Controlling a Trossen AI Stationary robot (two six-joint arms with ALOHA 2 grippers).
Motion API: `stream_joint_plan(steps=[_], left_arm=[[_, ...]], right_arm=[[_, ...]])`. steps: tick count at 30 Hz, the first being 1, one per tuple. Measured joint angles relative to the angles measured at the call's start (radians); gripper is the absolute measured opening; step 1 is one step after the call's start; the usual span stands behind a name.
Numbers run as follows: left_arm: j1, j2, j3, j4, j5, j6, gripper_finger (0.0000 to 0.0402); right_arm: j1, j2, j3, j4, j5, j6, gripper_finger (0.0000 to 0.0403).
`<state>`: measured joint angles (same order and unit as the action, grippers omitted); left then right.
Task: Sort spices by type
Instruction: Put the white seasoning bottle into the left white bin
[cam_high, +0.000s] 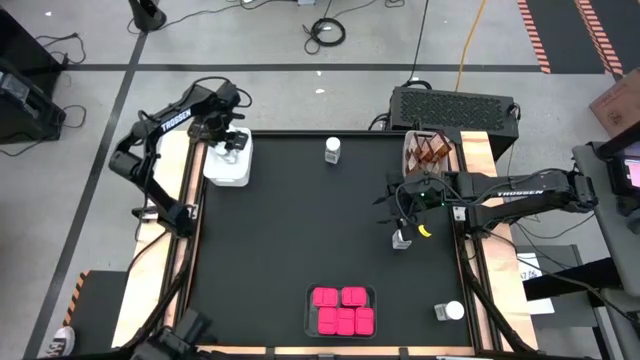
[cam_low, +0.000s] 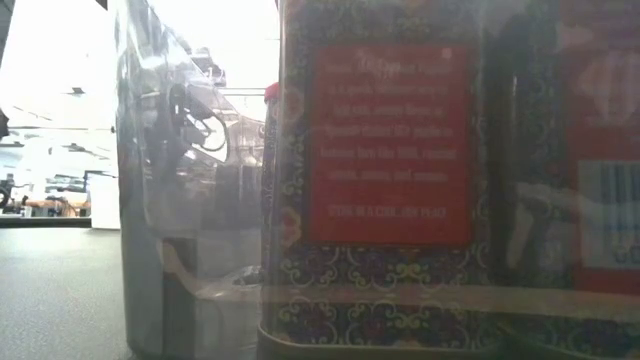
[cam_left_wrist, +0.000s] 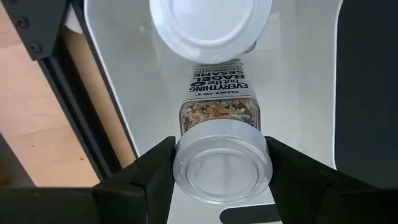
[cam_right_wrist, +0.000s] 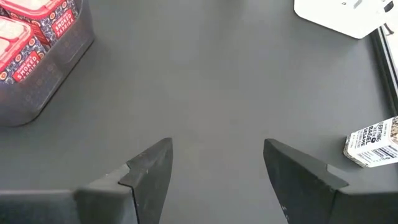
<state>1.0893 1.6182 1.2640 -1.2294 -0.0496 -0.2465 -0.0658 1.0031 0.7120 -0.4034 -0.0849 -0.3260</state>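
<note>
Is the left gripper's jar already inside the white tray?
Yes. The left gripper grips the clear jar over the white tray's floor, beside another white-lidded jar.

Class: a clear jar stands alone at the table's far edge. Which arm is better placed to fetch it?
Probably the right gripper: its fingers are open and empty. The left gripper is holding a jar over the white tray. The lone jar stands between them.

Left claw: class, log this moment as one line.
left claw: shut on clear jar over white tray | right claw: open, empty
</note>
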Motion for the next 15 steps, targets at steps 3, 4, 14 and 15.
stream_joint_plan(steps=[3, 4, 14, 15], left_arm=[[0.003, 0.010, 0.000, 0.004, 0.007, 0.017, 0.0211], [0.003, 0.011, 0.000, 0.004, 0.010, 0.021, 0.0211], [0.005, 0.015, 0.000, 0.022, 0.007, 0.025, 0.0252], [0.005, 0.015, 0.000, 0.023, 0.002, 0.025, 0.0261]], right_arm=[[0.000, 0.000, 0.000, -0.001, 0.000, -0.001, 0.0247], [0.000, 0.000, 0.000, -0.003, 0.000, -0.001, 0.0247], [0.000, 0.000, 0.000, -0.024, 0.000, 0.001, 0.0247], [0.000, 0.000, 0.000, -0.027, 0.000, 0.006, 0.0247]])
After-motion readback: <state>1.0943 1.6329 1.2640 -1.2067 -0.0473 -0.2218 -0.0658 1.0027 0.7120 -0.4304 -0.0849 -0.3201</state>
